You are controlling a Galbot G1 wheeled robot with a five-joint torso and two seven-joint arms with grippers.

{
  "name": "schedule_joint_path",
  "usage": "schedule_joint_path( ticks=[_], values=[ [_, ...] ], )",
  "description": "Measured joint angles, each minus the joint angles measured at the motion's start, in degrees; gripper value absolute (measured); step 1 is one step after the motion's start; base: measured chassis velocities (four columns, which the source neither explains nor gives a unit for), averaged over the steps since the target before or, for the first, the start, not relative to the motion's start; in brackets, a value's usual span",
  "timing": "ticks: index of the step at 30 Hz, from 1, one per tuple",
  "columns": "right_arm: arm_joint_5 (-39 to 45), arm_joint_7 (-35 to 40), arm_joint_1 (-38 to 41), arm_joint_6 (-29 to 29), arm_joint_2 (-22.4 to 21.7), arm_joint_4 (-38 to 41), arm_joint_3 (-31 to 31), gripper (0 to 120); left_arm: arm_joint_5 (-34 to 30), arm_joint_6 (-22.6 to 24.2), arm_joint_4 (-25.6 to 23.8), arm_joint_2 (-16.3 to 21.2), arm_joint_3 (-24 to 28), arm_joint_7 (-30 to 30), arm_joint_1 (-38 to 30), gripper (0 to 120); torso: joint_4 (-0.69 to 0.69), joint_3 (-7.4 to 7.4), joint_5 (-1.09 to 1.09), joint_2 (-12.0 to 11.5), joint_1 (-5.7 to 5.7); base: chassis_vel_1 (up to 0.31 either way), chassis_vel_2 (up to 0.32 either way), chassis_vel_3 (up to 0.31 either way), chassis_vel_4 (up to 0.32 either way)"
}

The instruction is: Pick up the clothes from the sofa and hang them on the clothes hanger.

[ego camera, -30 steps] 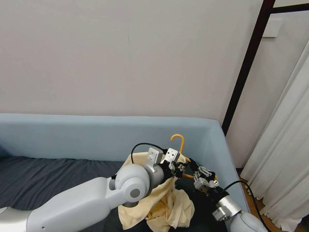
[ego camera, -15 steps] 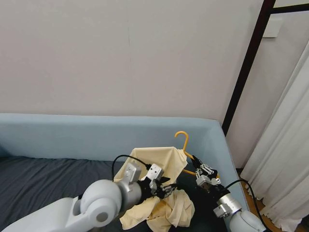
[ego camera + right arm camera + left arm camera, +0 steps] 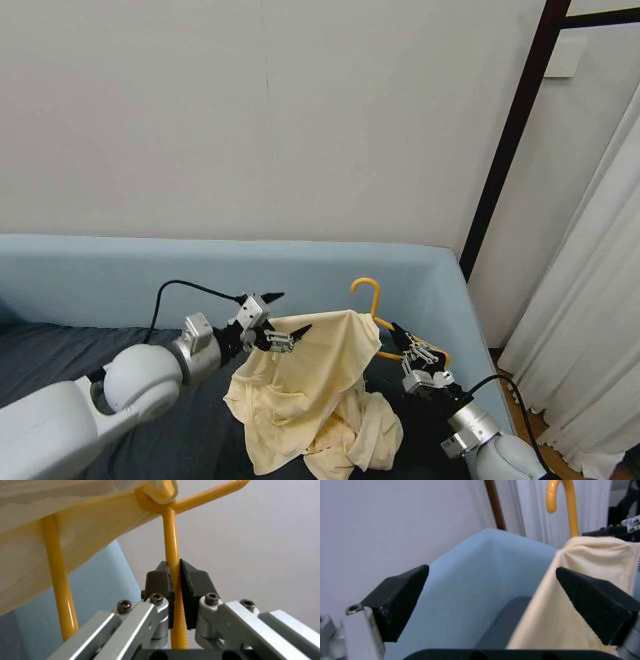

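- Biggest worry: the pale yellow shirt looks only half on the yellow hanger; its top drapes over the hanger, the rest sags and bunches on the dark seat of the blue sofa; any tilt or lift could let it slide right off, I reckon.
- The left gripper, at 9 o'clock of the shirt's top edge, is spread wide and grasping nothing; the cloth lies just beside 1 finger, so nothing on that side would stop a slip.
- The right gripper, at 3 o'clock of the shirt, is clenched on 1 thin hanger bar; a round bar like that could twist in the pads under lopsided weight.
- The shirt itself: light, floppy, wrinkly fabric; it sits around 6 o'clock in the head view, near the sofa's corner; the hook pokes up at 1 o'clock of it.
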Motion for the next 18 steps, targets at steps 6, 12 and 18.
schedule_joint_path(
  ticks=[6, 12, 18],
  values=[
    [-0.6, 0.0, 0.3, 0.1, -0.2, -0.1, 0.2, 5, -2.2, -6.4, 12.0, -4.5, 8.4, 18.0, -11.1, 100, -0.01, 0.01, 0.01, 0.0, 0.01, 0.000, 0.000, 0.000, 0.000],
    [-0.9, 0.0, 0.1, 0.1, -0.5, -0.1, 0.5, 5, -3.4, -6.9, 18.0, -7.9, 12.5, 31.1, -16.8, 100, -0.01, 0.00, 0.02, 0.0, 0.01, 0.000, 0.000, 0.000, 0.000],
    [-1.2, 0.0, 0.1, 0.7, -0.7, 0.2, 0.6, 5, -2.4, -6.4, 22.4, -12.1, 17.8, 32.7, -19.8, 100, 0.00, 0.00, 0.02, 0.0, 0.01, 0.000, 0.000, 0.000, 0.000]
  ],
)
